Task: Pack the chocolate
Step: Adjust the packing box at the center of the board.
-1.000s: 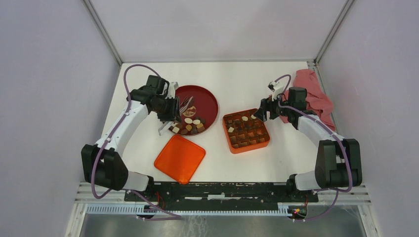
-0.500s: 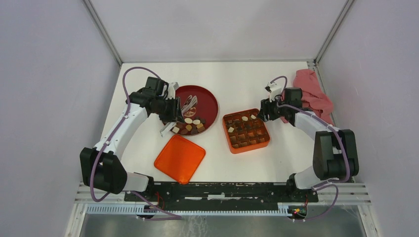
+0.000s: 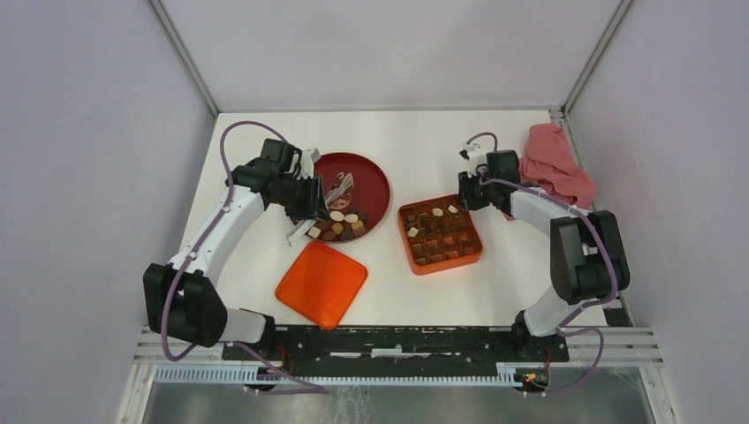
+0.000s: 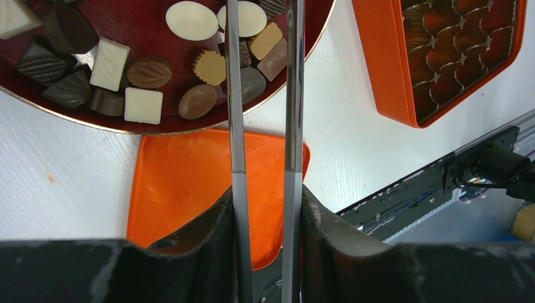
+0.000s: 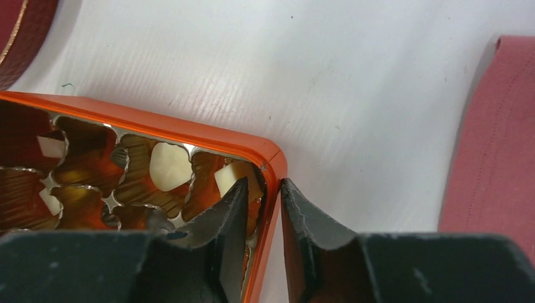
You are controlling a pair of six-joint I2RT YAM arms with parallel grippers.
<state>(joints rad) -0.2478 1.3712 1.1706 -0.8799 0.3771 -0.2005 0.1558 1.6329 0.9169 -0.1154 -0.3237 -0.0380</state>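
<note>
The chocolate (image 4: 197, 101) lies mostly heaped on the near side of the dark red plate (image 3: 371, 177). More pieces already sit in compartments of the orange box (image 3: 442, 262) to its right. These pieces look light and rigid, but smooth and easily marked or chipped. Each is probably best pinched gently across its flanks, low down, so it cannot squirt out. The left arm reaches up the left of the worktop (image 3: 424, 141) and bends right over the plate's rim. The left claw (image 4: 266, 192) is clamped on metal tongs (image 4: 235, 126), whose blades run out above the pile. The right arm folds back leftward, wrist low. The right claw (image 5: 264, 184) straddles the box's far right corner wall, one finger inside the corner cell. I cannot tell whether it already pinches the wall.
</note>
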